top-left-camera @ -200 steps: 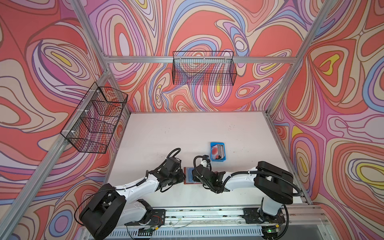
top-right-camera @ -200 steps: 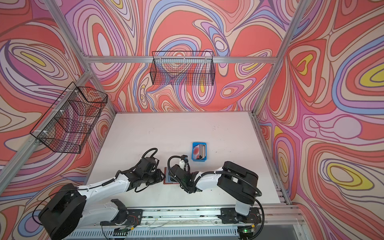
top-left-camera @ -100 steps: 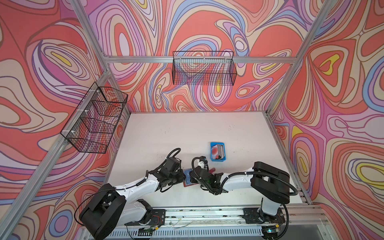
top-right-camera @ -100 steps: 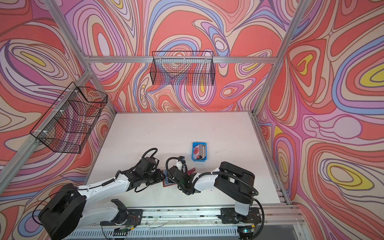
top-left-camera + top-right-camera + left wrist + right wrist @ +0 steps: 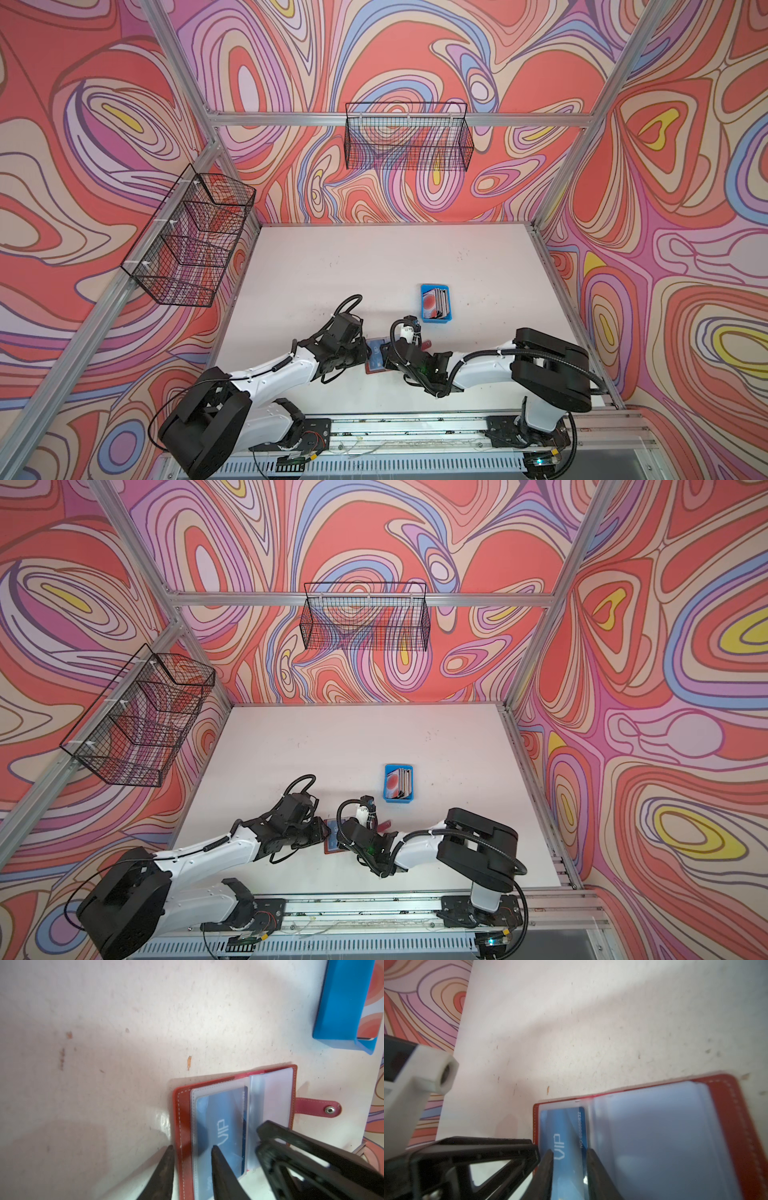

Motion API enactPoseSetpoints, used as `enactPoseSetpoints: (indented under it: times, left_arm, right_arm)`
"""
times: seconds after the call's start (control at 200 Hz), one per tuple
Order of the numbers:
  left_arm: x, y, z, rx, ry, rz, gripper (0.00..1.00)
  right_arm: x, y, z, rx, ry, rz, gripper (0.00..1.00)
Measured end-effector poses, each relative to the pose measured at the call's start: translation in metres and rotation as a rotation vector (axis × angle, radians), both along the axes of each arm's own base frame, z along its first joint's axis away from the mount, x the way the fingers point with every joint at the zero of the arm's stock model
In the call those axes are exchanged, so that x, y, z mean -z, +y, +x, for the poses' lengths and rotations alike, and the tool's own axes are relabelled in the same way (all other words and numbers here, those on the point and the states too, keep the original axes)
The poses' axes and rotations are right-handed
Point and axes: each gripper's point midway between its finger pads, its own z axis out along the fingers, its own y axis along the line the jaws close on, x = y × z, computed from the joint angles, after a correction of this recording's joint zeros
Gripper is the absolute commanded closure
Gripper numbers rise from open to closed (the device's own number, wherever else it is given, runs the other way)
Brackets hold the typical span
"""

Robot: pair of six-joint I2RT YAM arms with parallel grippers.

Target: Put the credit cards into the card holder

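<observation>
Hiding much of the card holder [image 5: 375,362] in both top views, left hand [image 5: 192,1150] and right hand [image 5: 570,1150] stand part-open, gripping nothing.

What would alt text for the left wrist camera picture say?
An open red card holder lies on a white table, a blue VIP card in its clear sleeve. The left gripper, open, straddles the cover's edge; a blue tray sits apart from it.

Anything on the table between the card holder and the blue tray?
Nothing: in the left wrist view only bare, speckled table shows between the card holder and the blue tray.
</observation>
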Motion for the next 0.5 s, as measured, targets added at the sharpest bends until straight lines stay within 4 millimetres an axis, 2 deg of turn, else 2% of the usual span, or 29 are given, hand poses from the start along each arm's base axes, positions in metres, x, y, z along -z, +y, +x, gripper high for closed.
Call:
enactPoseSetpoints:
  times: [0.1,0.245,0.376,0.501]
  left_arm:
    - [-0.016,0.004,0.004,0.009,-0.07,0.006,0.48]
    - [-0.048,0.011,0.015,0.027,-0.217,0.033,0.38]
    - [-0.06,0.017,0.021,0.053,-0.305,0.076,0.36]
    - [-0.065,0.021,0.023,0.101,-0.358,0.127,0.36]
  right_arm:
    - [-0.038,-0.013,0.007,0.039,-0.078,0.007,0.52]
    - [-0.103,-0.042,0.02,0.124,-0.231,-0.01,0.39]
    - [-0.154,-0.084,0.039,0.243,-0.348,-0.026,0.36]
    - [-0.179,-0.132,0.066,0.38,-0.4,-0.058,0.36]
